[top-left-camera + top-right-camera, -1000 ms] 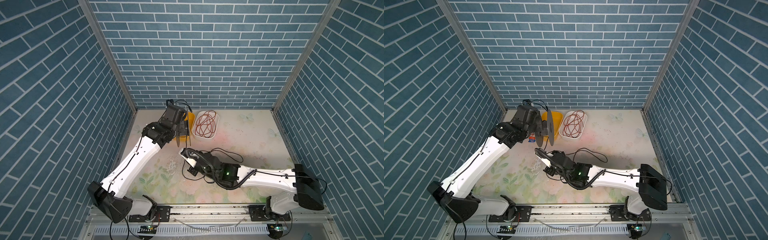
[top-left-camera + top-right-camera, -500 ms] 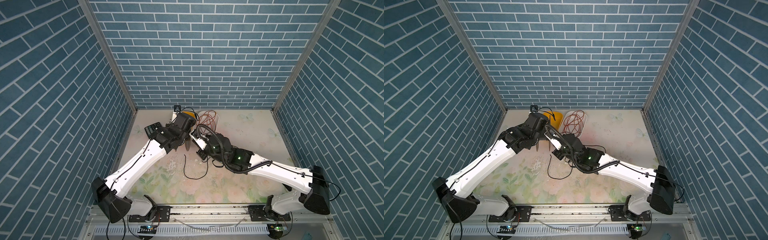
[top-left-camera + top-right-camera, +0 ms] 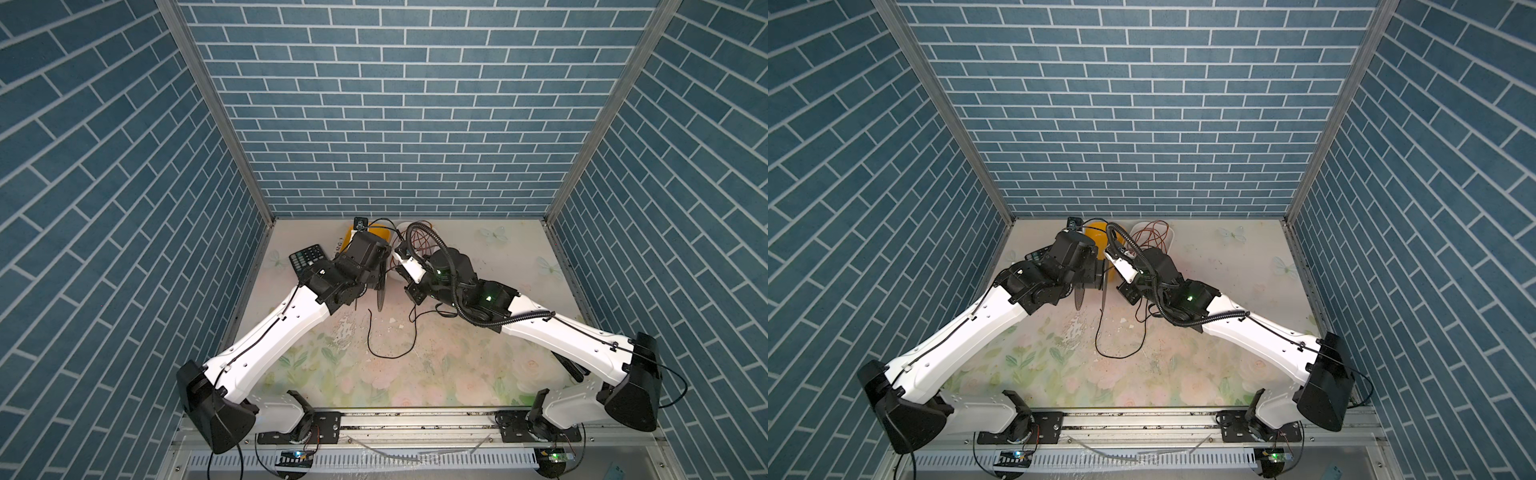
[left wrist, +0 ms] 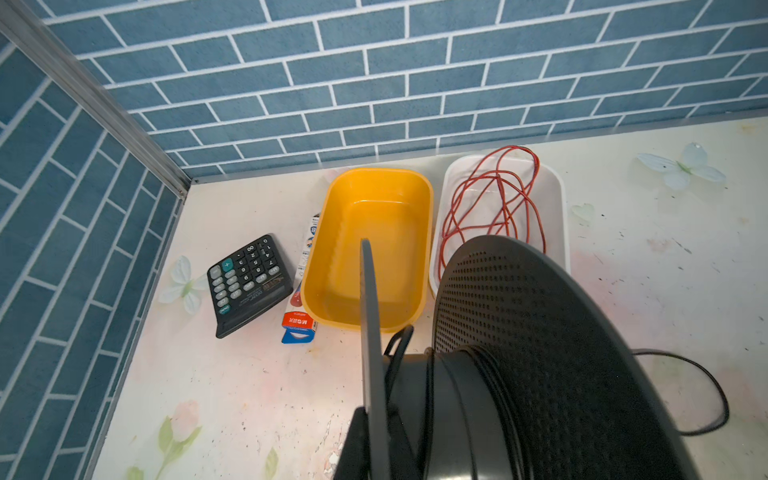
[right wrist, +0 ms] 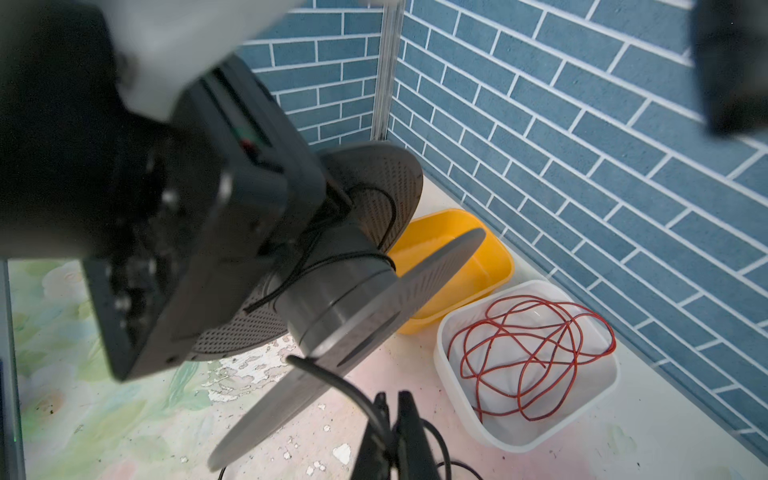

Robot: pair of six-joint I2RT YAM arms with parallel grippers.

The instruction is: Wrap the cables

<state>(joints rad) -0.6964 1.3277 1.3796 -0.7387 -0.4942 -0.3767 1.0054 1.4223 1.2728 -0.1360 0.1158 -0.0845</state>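
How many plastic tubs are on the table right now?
2. The yellow tub sits by the back wall; the white tub, holding the red wire, sits right beside it. The arms may hide more.

A back wall [image 3: 395,104] and two side walls [image 3: 104,187] close the space, all covered in a blue brick pattern with thin white joints. Bare metal posts [image 3: 216,112] stand in the two rear corners. The surface [image 3: 415,386] is pale, printed with pink roses, green leaves and a few faint butterflies [image 3: 494,234]. Near its middle lies a chipped patch [image 3: 345,328] with dark specks around it. A metal rail [image 3: 415,428] runs along the front edge. The light is bright and even, and shadows are soft.
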